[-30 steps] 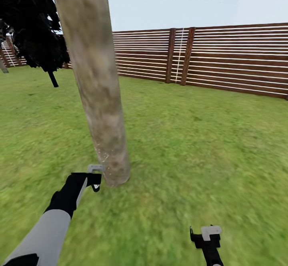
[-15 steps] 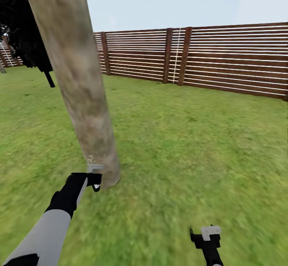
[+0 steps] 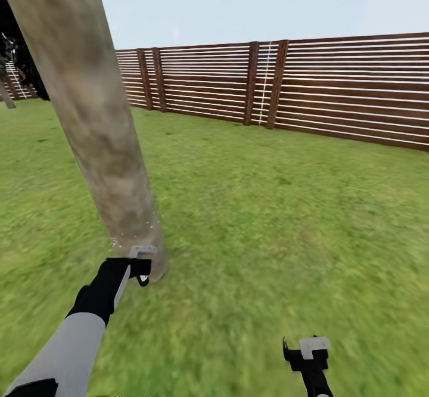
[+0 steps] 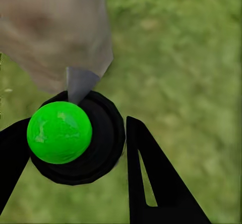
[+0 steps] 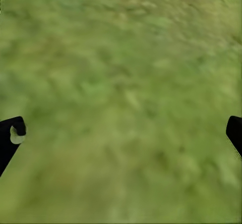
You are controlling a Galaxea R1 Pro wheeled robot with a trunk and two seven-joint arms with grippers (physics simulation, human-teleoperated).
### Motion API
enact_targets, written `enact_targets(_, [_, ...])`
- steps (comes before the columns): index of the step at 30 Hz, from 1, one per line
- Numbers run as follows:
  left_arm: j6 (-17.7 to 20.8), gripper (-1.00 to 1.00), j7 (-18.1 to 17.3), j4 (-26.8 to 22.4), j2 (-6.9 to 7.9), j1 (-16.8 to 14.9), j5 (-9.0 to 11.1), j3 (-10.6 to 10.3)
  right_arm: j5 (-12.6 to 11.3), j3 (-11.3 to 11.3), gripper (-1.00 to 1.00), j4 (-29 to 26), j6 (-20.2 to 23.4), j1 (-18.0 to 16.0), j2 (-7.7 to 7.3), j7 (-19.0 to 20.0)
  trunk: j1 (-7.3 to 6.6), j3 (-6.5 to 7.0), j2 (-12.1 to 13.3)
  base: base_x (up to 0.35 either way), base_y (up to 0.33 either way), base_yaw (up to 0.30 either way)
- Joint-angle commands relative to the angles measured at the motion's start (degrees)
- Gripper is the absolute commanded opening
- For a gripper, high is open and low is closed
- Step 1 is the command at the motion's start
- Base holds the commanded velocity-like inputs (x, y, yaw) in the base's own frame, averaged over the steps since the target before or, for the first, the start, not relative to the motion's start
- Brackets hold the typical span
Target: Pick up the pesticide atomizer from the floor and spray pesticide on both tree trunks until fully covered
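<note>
Far left of the lawn point(image 3: 268, 218): dark tree point(image 3: 18, 51) before the fence point(image 3: 333, 87). Next, tree trunk point(image 3: 98, 129), mottled grey-tan, leaning, rooted in grass; fine white specks near its base. Just below the base: left gripper point(image 3: 140, 264), jaws clamped on the pesticide atomizer point(image 4: 75, 138) — black round body, green cap, grey nozzle aimed at the trunk point(image 4: 55, 32) close ahead. Right of the trunk: open grass up to the brown slatted fence. Bottom right: right gripper point(image 3: 307, 349), jaws spread wide, holding nothing, fingertips point(image 5: 12, 133) over bare grass point(image 5: 126, 103).
</note>
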Motion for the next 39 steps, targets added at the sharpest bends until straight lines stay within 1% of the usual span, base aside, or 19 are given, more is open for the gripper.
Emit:
enact_targets(1, [0.2, -1.00, -0.5, -0.1, -0.02, 0.0, -0.6, 0.2, 0.5, 0.3, 1.00, 0.0, 0.1, 0.0, -0.01, -0.6, -0.01, -0.05, 0.0, 0.028, -0.277, 0.265])
enact_targets(12, [0.3, -1.00, -0.3, -0.2, 0.21, 0.0, -0.9, 1.3, 0.5, 0.3, 1.00, 0.0, 0.1, 0.0, 0.04, -0.6, -0.01, -0.05, 0.0, 0.002, -0.278, 0.276])
enact_targets(17, [0.2, -1.00, 6.7, 0.7, 0.07, 0.0, -0.7, 2.8, 0.5, 0.3, 1.00, 0.0, 0.1, 0.0, 0.03, -0.6, -0.01, -0.05, 0.0, 0.000, -0.278, 0.277])
enact_targets(18, [0.1, -1.00, 7.0, 2.2, -0.96, 0.0, -0.6, 2.7, 0.5, 0.3, 1.00, 0.0, 0.1, 0.0, 0.02, -0.6, -0.01, -0.05, 0.0, 0.000, -0.278, 0.277])
enact_targets(20, [-3.2, -1.00, 7.6, 5.0, -4.60, 0.0, -0.7, 2.6, 0.5, 0.3, 1.00, 0.0, 0.1, 0.0, 0.04, -0.6, -0.01, -0.05, 0.0, 0.036, -0.278, 0.277])
enact_targets(21, [-5.1, -1.00, 7.7, 5.6, -5.08, 0.0, -0.7, 2.8, 0.5, 0.3, 1.00, 0.0, 0.1, 0.0, 0.05, -0.6, -0.01, -0.05, 0.0, 0.081, -0.277, 0.277])
enact_targets(23, [-7.0, -1.00, 7.8, 8.3, -4.65, 0.0, -0.7, 3.3, 0.5, 0.3, 1.00, 0.0, 0.1, 0.0, 0.01, -0.6, -0.01, -0.05, 0.0, 0.128, -0.261, 0.277])
enact_targets(24, [-7.7, -1.00, 7.8, 10.1, -2.64, 0.0, -0.8, 5.2, 0.6, 0.3, 1.00, 0.0, 0.1, 0.0, 0.03, -0.6, -0.01, -0.05, 0.0, 0.195, -0.223, 0.277])
enact_targets(25, [-9.4, -1.00, 7.8, 11.6, 2.00, 0.0, -0.7, 10.2, 0.6, 0.3, 1.00, 0.0, 0.1, 0.0, 0.03, -0.6, -0.01, -0.05, 0.0, 0.265, -0.166, 0.277])
enact_targets(26, [-10.5, -1.00, 7.8, 12.0, 2.50, 0.0, -0.9, 11.3, 0.6, 0.3, 1.00, 0.0, 0.1, 0.0, 0.04, -0.6, -0.01, -0.05, 0.0, 0.279, -0.151, 0.275])
enact_targets(27, [-10.7, -1.00, 7.8, 12.5, 1.62, 0.0, -1.0, 11.4, 0.6, 0.3, 1.00, 0.0, 0.1, 0.0, 0.04, -0.6, -0.01, -0.05, 0.0, 0.282, -0.148, 0.227])
enact_targets(29, [-11.0, -1.00, 8.0, 13.9, -2.28, 0.0, -1.2, 11.4, 0.6, 0.3, 1.00, 0.0, 0.1, 0.0, 0.03, -0.6, -0.01, -0.05, 0.0, 0.283, -0.146, 0.087])
enact_targets(31, [-11.0, -1.00, 8.1, 14.3, -3.47, 0.0, -1.3, 11.3, 0.6, 0.3, 1.00, 0.0, 0.1, 0.0, 0.02, -0.6, -0.01, -0.05, 0.0, 0.292, -0.129, 0.018])
enact_targets(33, [-11.0, -1.00, 8.0, 14.7, -2.11, 1.1, -1.4, 11.5, 0.6, 0.3, 1.00, 0.0, 0.1, 0.0, 0.00, -0.6, -0.01, -0.05, 0.0, 0.322, -0.056, 0.004])
enact_targets(34, [-11.1, -1.00, 8.1, 14.7, 0.51, 2.7, -1.4, 11.4, 0.6, 0.3, 1.00, 0.0, 0.1, 0.0, -0.01, -0.6, -0.01, -0.05, 0.0, 0.212, -0.011, 0.001])
enact_targets(35, [-11.2, -1.00, 8.1, 14.8, 2.08, 3.3, -1.4, 11.3, 0.6, 0.3, 1.00, 0.0, 0.1, 0.0, -0.01, -0.6, -0.01, -0.05, 0.0, 0.087, -0.004, 0.000])
enact_targets(36, [-11.9, -1.00, 8.1, 14.9, 2.40, 3.6, -1.3, 11.3, 0.6, 0.3, 1.00, 0.0, 0.1, 0.0, -0.01, -0.6, -0.01, -0.05, 0.0, 0.044, -0.002, 0.000])
enact_targets(38, [-14.5, -1.00, 8.2, 16.1, 1.30, 3.8, -1.2, 11.0, 0.6, 0.3, 1.00, 0.0, 0.1, 0.0, -0.01, -0.6, -0.01, -0.05, 0.0, 0.017, -0.001, 0.000])
enact_targets(39, [-15.8, -1.00, 8.2, 17.0, -1.32, 3.8, -1.3, 9.9, 0.6, 0.3, 1.00, 0.1, 0.1, 0.0, -0.01, -0.6, -0.01, -0.05, 0.0, 0.003, 0.000, 0.000])
